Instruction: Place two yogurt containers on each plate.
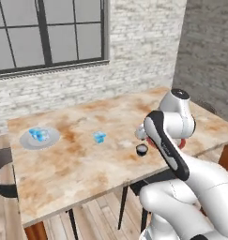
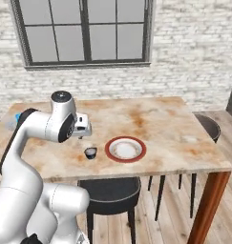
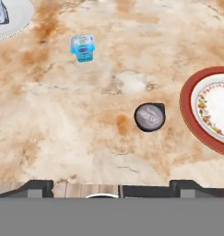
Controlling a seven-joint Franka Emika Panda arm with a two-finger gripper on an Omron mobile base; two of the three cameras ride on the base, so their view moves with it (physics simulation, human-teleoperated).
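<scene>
Open, empty end effector (image 3: pixel 111 186) above table (image 3: pixel 62 133), small dark cup (image 3: pixel 150 116) just beside red-rimmed plate (image 3: pixel 189 120).

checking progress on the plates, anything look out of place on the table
One yogurt cup sits alone on the bare table between the plates. The red-rimmed plate is empty, with a small dark round object beside it. Nothing spilled.

The table (image 1: pixel 87 164) bears two plates (image 1: pixel 39 139) (image 2: pixel 125 149), a yogurt container (image 1: pixel 100 137), a dark cup (image 2: pixel 90 152).
</scene>
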